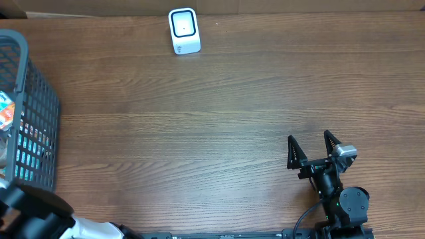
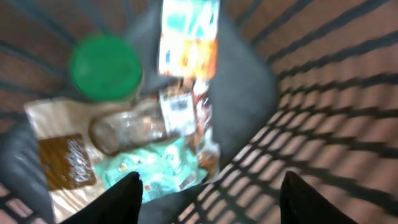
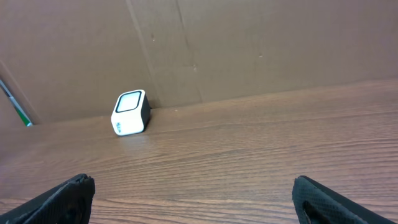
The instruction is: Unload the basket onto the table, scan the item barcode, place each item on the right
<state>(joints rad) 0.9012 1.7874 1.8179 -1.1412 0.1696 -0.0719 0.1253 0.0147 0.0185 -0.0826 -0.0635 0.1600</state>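
Left claw (image 2: 211,180): hangs over the inside of the grey wire basket (image 2: 323,93). Fingers half open, with nothing between them.

Goods for scanning: all lie in the basket bottom below that claw.
- A jar with a green lid (image 2: 106,65).
- A bright orange and teal packet (image 2: 186,37) just beside the jar.
- A clear wrapped item (image 2: 127,130) lying on a pale pouch with a brown label (image 2: 62,158).
- A mint-green packet (image 2: 161,171) nearest the fingers.

The left wrist view is blurred, so no barcode can be made out with certainty.

Scanner (image 1: 184,30): white, upright at the far edge of the table (image 1: 219,126), well apart from the basket (image 1: 40,119).

Right claw (image 1: 309,138): low over the near right of the table, fingers fully spread, holding nothing, facing the scanner (image 3: 130,112).
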